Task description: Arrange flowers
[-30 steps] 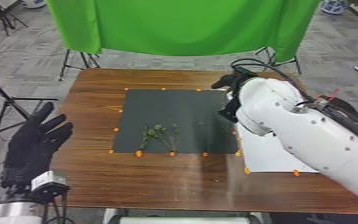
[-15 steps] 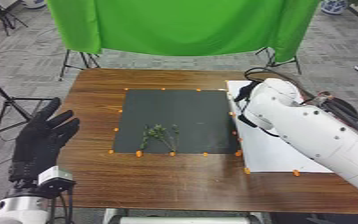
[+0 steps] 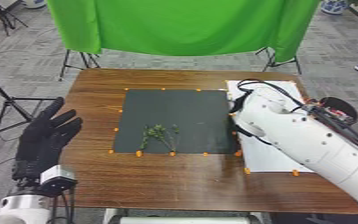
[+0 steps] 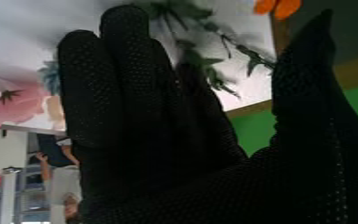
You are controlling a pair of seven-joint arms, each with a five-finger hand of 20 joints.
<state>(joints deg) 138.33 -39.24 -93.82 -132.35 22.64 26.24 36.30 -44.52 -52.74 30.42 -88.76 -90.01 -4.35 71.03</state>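
Note:
Green leafy sprigs (image 3: 160, 136) lie on the near part of the dark mat (image 3: 175, 112). My right hand (image 3: 238, 106) is at the border between the mat and the white sheet (image 3: 269, 159), partly hidden by its own arm. In the right wrist view, that hand (image 4: 149, 110) has straight fingers with the thumb spread away from them. Beyond the fingers are green leaves (image 4: 213, 67), a pink flower (image 4: 20, 100) and a blue one (image 4: 49, 77). My left hand (image 3: 42, 137) is held open at the table's left side.
Orange markers (image 3: 139, 153) line the mat and sheet on the brown table (image 3: 158, 185). A dark round container (image 3: 340, 109) is partly behind the right arm. A green curtain (image 3: 184, 25) hangs beyond the table.
The right hand has left the mat's far right part and come nearer, along the sheet's left border. My left hand has shifted slightly rightward. The sprigs on the mat have stayed put.

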